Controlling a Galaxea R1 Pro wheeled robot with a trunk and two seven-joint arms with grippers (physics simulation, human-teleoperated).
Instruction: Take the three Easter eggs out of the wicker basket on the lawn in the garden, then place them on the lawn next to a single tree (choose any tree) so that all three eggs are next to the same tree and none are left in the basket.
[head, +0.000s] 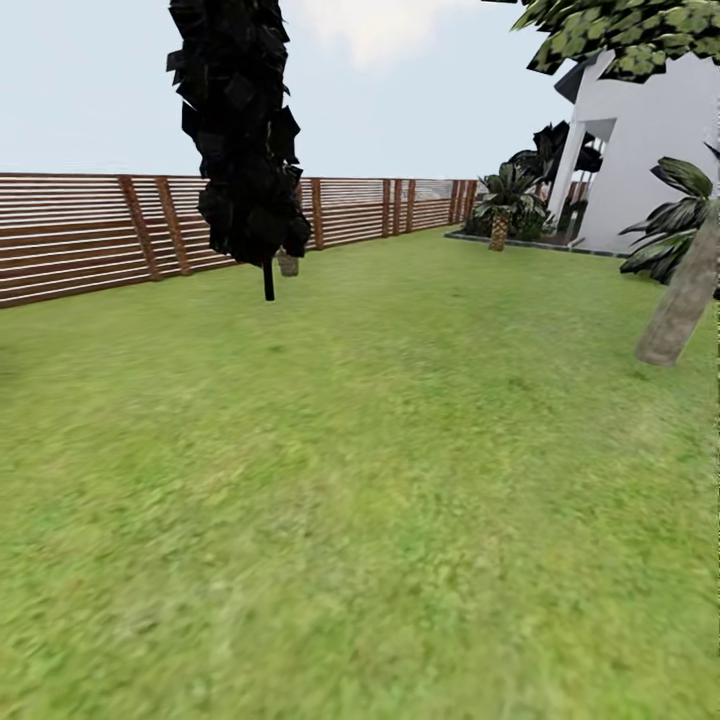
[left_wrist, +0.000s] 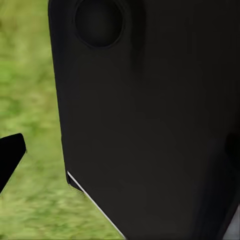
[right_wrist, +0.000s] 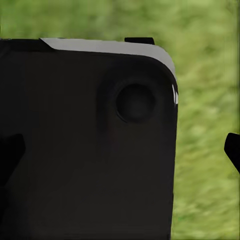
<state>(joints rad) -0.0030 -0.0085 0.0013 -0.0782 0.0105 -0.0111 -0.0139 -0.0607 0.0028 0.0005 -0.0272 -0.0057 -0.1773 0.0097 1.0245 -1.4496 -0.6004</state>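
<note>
- Head view: a broad stretch of the lawn (head: 380, 520) is seen, mottled green and running back to a brown slatted fence (head: 90, 235) along its far edge.
- One dark leafy thin-stemmed tree (head: 240, 130) is counted near the fence, with a small pale pot-like object (head: 288, 264) just behind its stem; what it is cannot be told.
- One thick, bare, grey-brown trunk (head: 685, 295) is seen at the lawn's right edge, tilted in this picture; it is judged to be the tree beside which eggs could be laid.
- One short palm (head: 503, 205) and one white house (head: 650, 150) are seen at the far right corner of the garden.
- No eggs and no basket are seen on this stretch of grass, so their place cannot be told from here; the robot is judged to be on its way.
- Left wrist view: a large black robot body panel (left_wrist: 150, 125) is seen close up, with blurred grass beside it. One dark fingertip of the left pincer (left_wrist: 11, 155) is seen at the frame's edge; whether the jaws stand wide or narrow cannot be told.
- Right wrist view: a black panel with a round recess (right_wrist: 90, 145) is seen before grass. Two dark fingertips (right_wrist: 232, 147) are seen at opposite edges, so the right pincer (right_wrist: 120, 150) is judged to stand wide, with nothing visibly held.
- Handling, as a judgement: three small eggs are expected to be light, smooth and prone to roll, so each would best be taken across its middle with gentle pressure; the woven basket is likely light and easily nudged.
</note>
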